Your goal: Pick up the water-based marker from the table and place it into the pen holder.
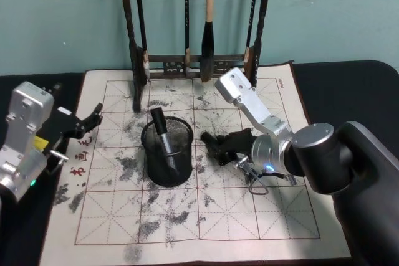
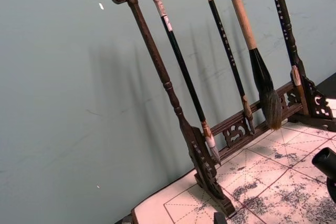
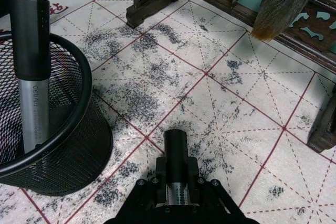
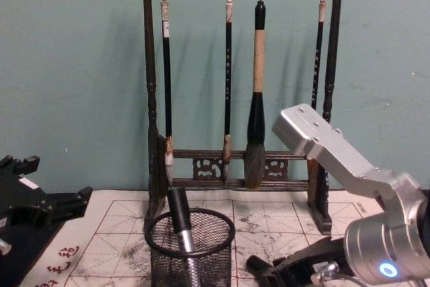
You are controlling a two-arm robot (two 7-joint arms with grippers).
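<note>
Black flat surface [image 1: 340, 79], cream red-gridded mat [image 1: 249, 216], carved wooden brush rack [image 1: 132, 42] at the far edge. Mid-mat, the round wire-mesh pen holder [image 1: 167, 179] has one capped marker [image 1: 159, 126] standing inside. Just beside it, the right end effector [image 3: 176, 184] clamps the silver, black-capped water-based marker [image 3: 175, 153]. The left end effector [image 1: 95, 128] sits open by the left edge.

matt black wire-mesh pen holder [image 1: 167, 167]; dark carved wooden brush rack [image 4: 149, 99].

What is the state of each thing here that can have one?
pen holder: upright, one marker inside.
marker in holder: capped, leaning, cap up.
second marker: capped, gripped, outside the holder.
right gripper: shut on second marker.
left gripper: open, empty.
brushes: four, hanging from the brush rack.
</note>
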